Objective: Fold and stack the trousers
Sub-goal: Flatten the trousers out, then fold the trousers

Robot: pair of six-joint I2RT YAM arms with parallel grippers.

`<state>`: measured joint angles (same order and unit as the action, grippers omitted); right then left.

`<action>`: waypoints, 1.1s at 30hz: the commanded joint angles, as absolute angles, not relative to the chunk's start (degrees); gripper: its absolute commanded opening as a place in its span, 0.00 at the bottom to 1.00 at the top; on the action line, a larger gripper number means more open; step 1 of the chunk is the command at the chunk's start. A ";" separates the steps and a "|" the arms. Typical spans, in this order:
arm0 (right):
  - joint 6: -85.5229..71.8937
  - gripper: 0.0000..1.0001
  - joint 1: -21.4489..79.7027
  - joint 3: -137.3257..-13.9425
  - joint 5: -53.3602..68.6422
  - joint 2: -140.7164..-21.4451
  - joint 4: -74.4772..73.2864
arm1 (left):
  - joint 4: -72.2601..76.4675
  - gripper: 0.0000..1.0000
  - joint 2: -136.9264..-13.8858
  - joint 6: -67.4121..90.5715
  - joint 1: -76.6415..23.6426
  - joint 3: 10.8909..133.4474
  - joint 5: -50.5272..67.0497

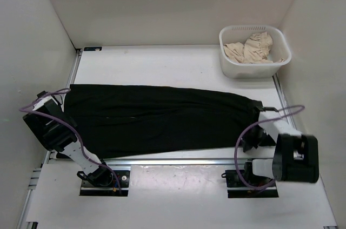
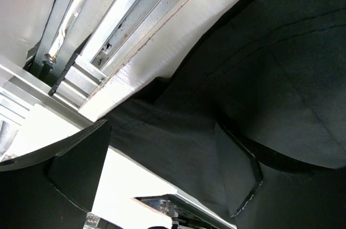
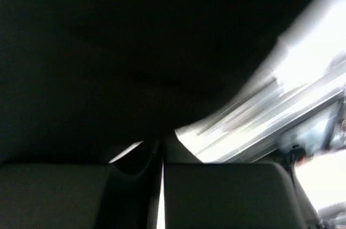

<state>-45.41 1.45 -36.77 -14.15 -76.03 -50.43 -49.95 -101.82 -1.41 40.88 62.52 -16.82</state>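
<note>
The black trousers [image 1: 162, 118] lie flat and lengthwise across the table. My left gripper [image 1: 70, 140] is at their near left corner. In the left wrist view it [image 2: 161, 132] is open, its fingers [image 2: 81, 169] wide apart, with black fabric [image 2: 178, 137] lying between them over the table edge. My right gripper [image 1: 250, 143] is at the near right end of the trousers. In the blurred right wrist view it [image 3: 162, 153] is shut to a thin slit, with dark fabric [image 3: 108, 51] pinched at the tips and filling the view above.
A white basket [image 1: 232, 64] at the back right holds a beige cloth [image 1: 251, 48]. An aluminium rail [image 1: 173, 161] runs along the table's near edge, by both arm bases. White walls stand on three sides.
</note>
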 commanded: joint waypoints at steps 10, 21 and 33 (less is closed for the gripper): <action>-43.00 0.07 -10.55 -36.27 -8.08 -54.93 -61.86 | -51.22 0.89 -97.04 0.00 40.61 66.69 -13.82; -35.68 0.56 -10.02 -69.77 -6.42 -75.39 -59.78 | -61.35 0.93 -103.34 0.00 26.12 88.41 -9.82; -42.53 0.62 -9.49 -85.51 -5.27 -108.17 -46.32 | -56.52 0.90 -122.78 0.00 20.74 96.69 -20.39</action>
<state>-39.48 -9.93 -79.83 -4.49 -103.48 -50.59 -56.82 -125.08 -0.08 20.62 97.58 -16.27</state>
